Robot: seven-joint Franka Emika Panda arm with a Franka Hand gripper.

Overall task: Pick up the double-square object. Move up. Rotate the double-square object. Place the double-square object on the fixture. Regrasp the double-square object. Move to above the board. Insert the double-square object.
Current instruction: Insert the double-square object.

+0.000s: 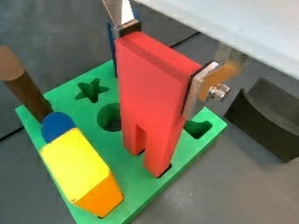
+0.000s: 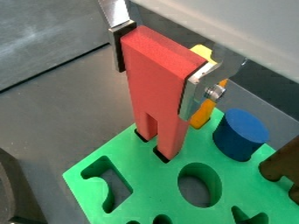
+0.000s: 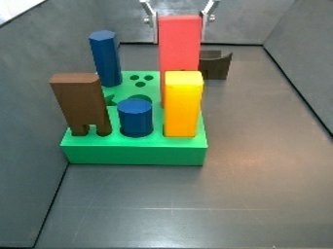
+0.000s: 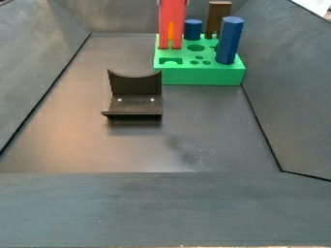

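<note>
The red double-square object (image 1: pixel 152 96) stands upright between the fingers of my gripper (image 1: pixel 163 54). The silver fingers (image 1: pixel 208 87) press its two sides near the top. Its forked lower end sits in holes of the green board (image 1: pixel 201 150). Another wrist view shows the same grip (image 2: pixel 160 66) on the red piece (image 2: pixel 158 101) over the board (image 2: pixel 152 175). In a side view the red piece (image 3: pixel 180 44) rises at the board's (image 3: pixel 130 151) right edge under the gripper (image 3: pixel 178 12). The dark fixture (image 4: pixel 134 95) stands apart on the floor, empty.
On the board stand a yellow-orange block (image 3: pixel 182 102), two blue cylinders (image 3: pixel 104 58) (image 3: pixel 135 117) and a brown arch-legged block (image 3: pixel 81 105). The yellow block is right beside the red piece. Grey bin walls slope up around the floor (image 4: pixel 195 145).
</note>
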